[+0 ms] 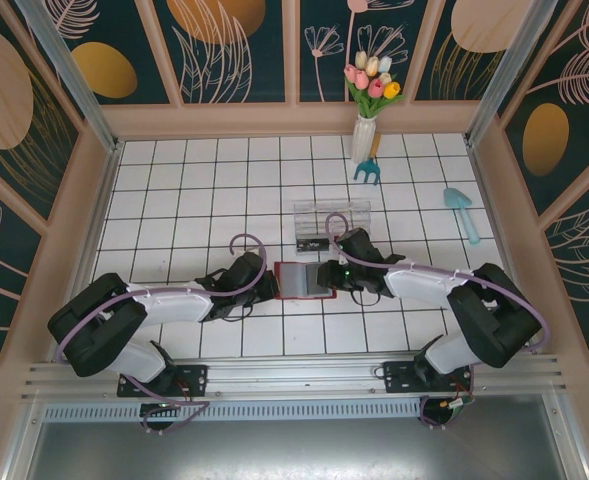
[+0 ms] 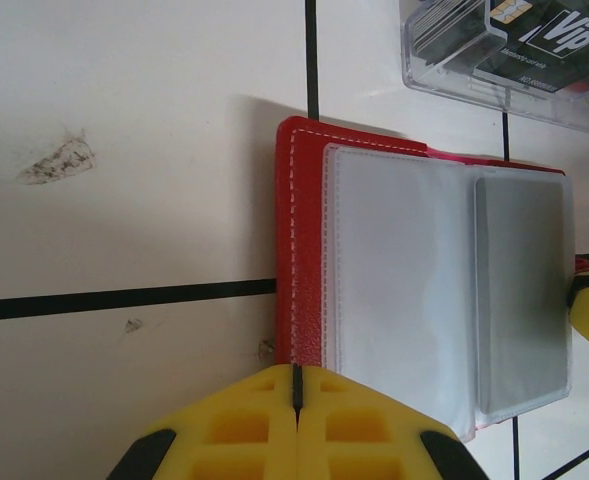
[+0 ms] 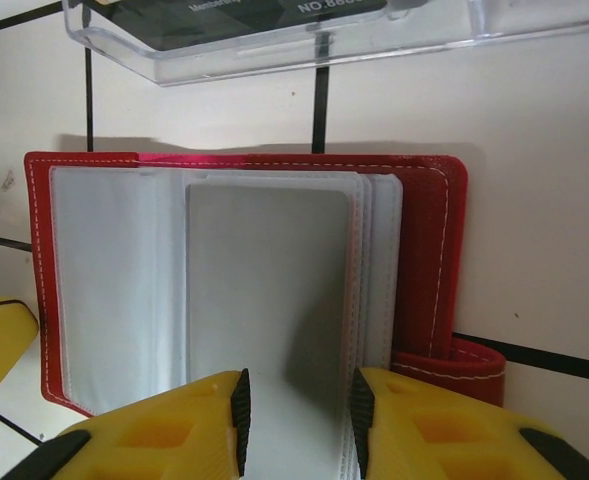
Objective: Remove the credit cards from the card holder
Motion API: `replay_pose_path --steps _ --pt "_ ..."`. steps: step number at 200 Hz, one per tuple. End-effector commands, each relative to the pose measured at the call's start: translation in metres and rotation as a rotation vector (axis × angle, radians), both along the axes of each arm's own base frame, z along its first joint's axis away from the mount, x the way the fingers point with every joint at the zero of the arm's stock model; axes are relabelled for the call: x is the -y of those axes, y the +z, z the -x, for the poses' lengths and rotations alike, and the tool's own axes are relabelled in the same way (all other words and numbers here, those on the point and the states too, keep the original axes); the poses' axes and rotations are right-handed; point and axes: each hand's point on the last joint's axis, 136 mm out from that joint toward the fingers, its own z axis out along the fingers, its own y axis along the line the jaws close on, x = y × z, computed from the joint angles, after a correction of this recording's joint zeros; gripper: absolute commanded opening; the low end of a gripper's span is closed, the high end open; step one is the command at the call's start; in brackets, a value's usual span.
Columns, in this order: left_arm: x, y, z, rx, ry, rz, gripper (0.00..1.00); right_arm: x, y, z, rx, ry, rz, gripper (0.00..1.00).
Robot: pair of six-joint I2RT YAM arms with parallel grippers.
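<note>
The card holder (image 1: 302, 280) lies open on the white tiles between both grippers, red cover down, clear sleeves up. A grey credit card (image 3: 269, 270) sits in a sleeve on the right half, also seen as the grey card (image 2: 519, 300). My left gripper (image 2: 297, 385) is shut, its tips on the holder's red left edge (image 2: 299, 250). My right gripper (image 3: 296, 420) is open, its jaws a short way apart just over the near end of the grey card, with nothing pinched between them. From above, the left gripper (image 1: 272, 286) and right gripper (image 1: 332, 278) flank the holder.
A clear plastic box (image 1: 332, 222) holding dark cards (image 2: 564, 35) stands just beyond the holder. Farther back are a white vase of tulips (image 1: 366, 135), a blue hand fork (image 1: 367, 172) and a light-blue trowel (image 1: 464, 212). Wooden walls enclose the tiled floor.
</note>
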Motion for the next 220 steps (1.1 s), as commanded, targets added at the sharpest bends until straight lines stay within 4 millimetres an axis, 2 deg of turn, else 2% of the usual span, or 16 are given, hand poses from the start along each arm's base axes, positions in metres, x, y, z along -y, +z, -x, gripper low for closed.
replay_pose_path --steps 1,56,110,149,189,220 --pt "0.002 0.002 -0.001 0.005 0.000 -0.007 0.00 -0.009 0.002 0.003 -0.014 0.031 -0.024 0.35" --pt "0.004 0.001 -0.001 0.001 -0.007 -0.001 0.00 -0.031 0.033 0.003 0.007 0.073 -0.162 0.35" --pt "0.007 0.000 -0.001 -0.005 -0.013 0.006 0.00 -0.039 0.039 0.002 -0.002 0.079 -0.198 0.35" --pt "0.006 0.002 -0.001 0.000 -0.009 0.007 0.00 -0.013 0.025 -0.007 0.024 0.003 0.005 0.36" --pt "0.003 -0.002 0.000 -0.014 -0.002 -0.005 0.00 -0.006 0.010 -0.004 -0.003 -0.013 0.061 0.37" --pt "-0.002 -0.009 0.003 -0.032 0.012 -0.031 0.00 -0.008 0.003 -0.003 -0.015 -0.007 0.066 0.38"
